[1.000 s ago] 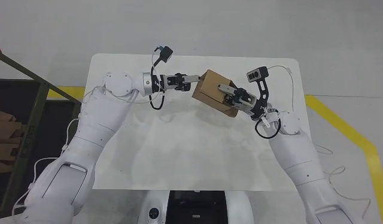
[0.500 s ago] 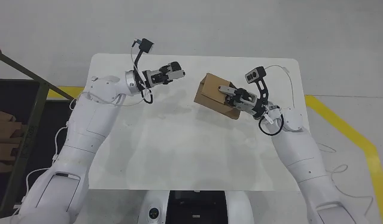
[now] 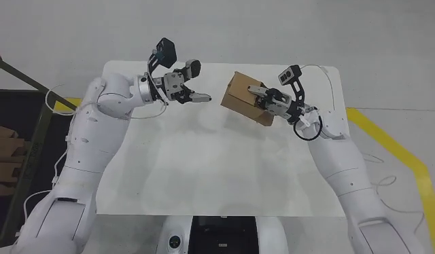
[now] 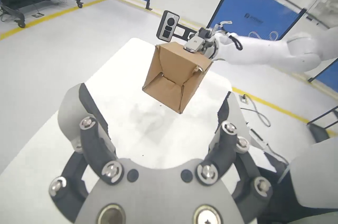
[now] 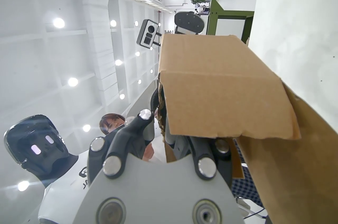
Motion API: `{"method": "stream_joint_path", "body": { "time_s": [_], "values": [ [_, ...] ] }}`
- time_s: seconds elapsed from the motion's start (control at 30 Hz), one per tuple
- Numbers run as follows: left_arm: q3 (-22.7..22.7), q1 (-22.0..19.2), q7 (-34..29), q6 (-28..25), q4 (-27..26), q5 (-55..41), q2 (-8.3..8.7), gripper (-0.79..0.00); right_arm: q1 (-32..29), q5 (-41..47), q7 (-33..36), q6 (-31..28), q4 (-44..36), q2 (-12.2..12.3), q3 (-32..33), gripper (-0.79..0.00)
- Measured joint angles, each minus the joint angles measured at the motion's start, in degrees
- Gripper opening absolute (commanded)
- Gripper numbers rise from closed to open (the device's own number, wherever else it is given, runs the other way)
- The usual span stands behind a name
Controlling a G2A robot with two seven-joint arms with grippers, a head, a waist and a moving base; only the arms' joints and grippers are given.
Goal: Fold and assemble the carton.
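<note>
Top view: a brown cardboard carton sits over the far right part of the white rectangular bench, tilted on a slant, in the grip of the right gripper. That gripper is closed on the carton's wall at the end nearest its own arm. The left gripper is over the far middle of the bench, well apart from the carton, with its fingers spread wide and nothing between them.

In the left wrist view the left gripper faces the carton head on. The carton's open end is turned toward it, and folded flaps meet at the back of the hollow inside. One right-gripper finger lies on the carton's upper face and the tip of the other shows inside the opening. The carton's lowest corner hangs clear of the bench, though the angle makes it hard to judge by how much.

In the right wrist view the carton fills the space ahead of the gripper, with a ragged cardboard edge caught between the fingers.
</note>
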Motion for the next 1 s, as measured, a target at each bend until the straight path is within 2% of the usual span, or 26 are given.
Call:
{"method": "stream_joint_path", "body": {
  "time_s": [0.43, 0.67, 0.77, 1.0],
  "values": [
    [0.0, 0.0, -0.7, 0.0, 0.1, -2.4, -0.01, 0.000, 0.0, 0.0, 0.0, 0.0, 0.0, 0.0, 0.0, -0.785],
    [1.3, 1.3, 2.3, 0.0, -1.6, 2.8, 0.69, 0.000, 0.2, -1.4, 2.8, 0.9, -1.5, 0.3, 0.2, -0.785],
    [2.8, 1.3, 5.6, 0.0, -1.0, 9.7, 1.64, 0.000, 1.7, -1.8, 5.6, 2.7, 0.4, 0.4, 0.1, -0.785],
    [10.8, -0.1, 19.1, 0.0, -0.6, 18.2, 4.80, 0.000, 5.4, -1.0, 9.4, 4.2, 5.4, -0.1, -1.6, -0.785]
  ]
}}
